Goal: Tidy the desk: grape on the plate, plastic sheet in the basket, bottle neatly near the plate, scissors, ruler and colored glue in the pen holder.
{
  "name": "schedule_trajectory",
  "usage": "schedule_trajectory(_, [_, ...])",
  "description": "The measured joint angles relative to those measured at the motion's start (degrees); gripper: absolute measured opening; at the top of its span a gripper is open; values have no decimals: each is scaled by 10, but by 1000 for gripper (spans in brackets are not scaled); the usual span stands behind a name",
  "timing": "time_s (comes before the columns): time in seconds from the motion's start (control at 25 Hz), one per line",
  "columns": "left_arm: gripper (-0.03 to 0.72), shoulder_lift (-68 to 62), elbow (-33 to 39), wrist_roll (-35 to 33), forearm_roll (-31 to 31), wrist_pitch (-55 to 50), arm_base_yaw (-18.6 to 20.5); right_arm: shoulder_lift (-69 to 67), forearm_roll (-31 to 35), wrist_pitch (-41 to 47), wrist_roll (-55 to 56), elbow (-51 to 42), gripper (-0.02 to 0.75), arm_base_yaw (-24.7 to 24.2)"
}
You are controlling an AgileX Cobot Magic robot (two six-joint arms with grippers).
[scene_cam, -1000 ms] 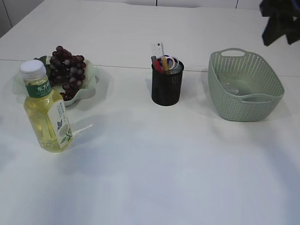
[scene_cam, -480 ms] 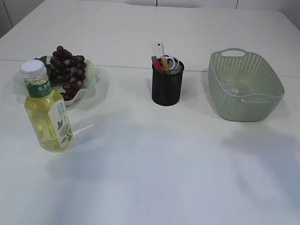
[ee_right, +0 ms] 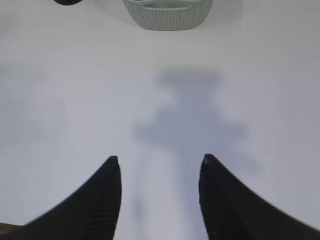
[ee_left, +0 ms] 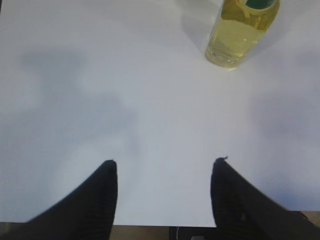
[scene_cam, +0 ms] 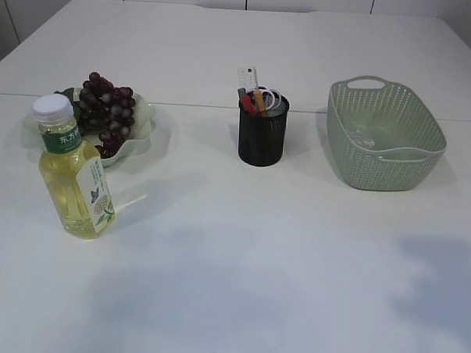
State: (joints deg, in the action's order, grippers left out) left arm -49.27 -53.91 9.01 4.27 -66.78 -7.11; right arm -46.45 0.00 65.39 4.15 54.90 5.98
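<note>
Left gripper [ee_left: 165,162]: jaws parted wide, nothing between them, held above bare table [scene_cam: 239,263]. Seen only in the left wrist view. The bottle [ee_left: 242,31] stands ahead of it and to its right, well apart from the fingertips.

Right gripper [ee_right: 159,159]: jaws likewise parted, empty, above bare table with its own shadow on the surface ahead. The basket [ee_right: 167,11] sits far ahead at the top edge of the right wrist view. Neither gripper shows in the exterior view.

Landmark: pen holder [scene_cam: 262,129], black mesh cup, upright, near the table's middle.

- Inside the pen holder: several items stand on end. A white ruler [scene_cam: 248,75] sticks up highest, at its left-rear. White scissor loops [scene_cam: 273,98] show at the right rim. Red and yellow pieces [scene_cam: 253,101] sit between; which is the glue I cannot tell.
- Plate [scene_cam: 140,119], pale green with a wavy rim: left of the pen holder, well apart. The grapes [scene_cam: 105,108], a dark purple bunch, lie on it.
- Bottle [scene_cam: 73,173], yellow liquid, white cap, green label: left of the pen holder and nearer the camera, just in front of the plate. Looks tilted, cap leaning left.
- Basket [scene_cam: 384,136], green woven plastic with handles: right of the pen holder, apart from it. Something clear and glinting lies on its floor [scene_cam: 368,138]; too faint to identify with certainty.
</note>
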Motion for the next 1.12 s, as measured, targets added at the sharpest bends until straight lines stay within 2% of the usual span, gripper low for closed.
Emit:
schedule_trajectory(0.24, [434, 88, 0, 0, -6, -30, 0, 143, 0, 61, 3, -25, 405, 0])
schedule_trajectory(0.4, [435, 142, 1, 0, -22, -35, 0, 225, 0, 70, 4, -25, 405, 0])
schedule_trajectory(0.84, [435, 332, 100, 0, -30, -57, 0, 401, 0, 76, 4, -37, 405, 0])
schedule_trajectory(1.12, [435, 416, 145, 0, -30, -60, 0, 475, 0, 77, 3, -114, 405, 0])
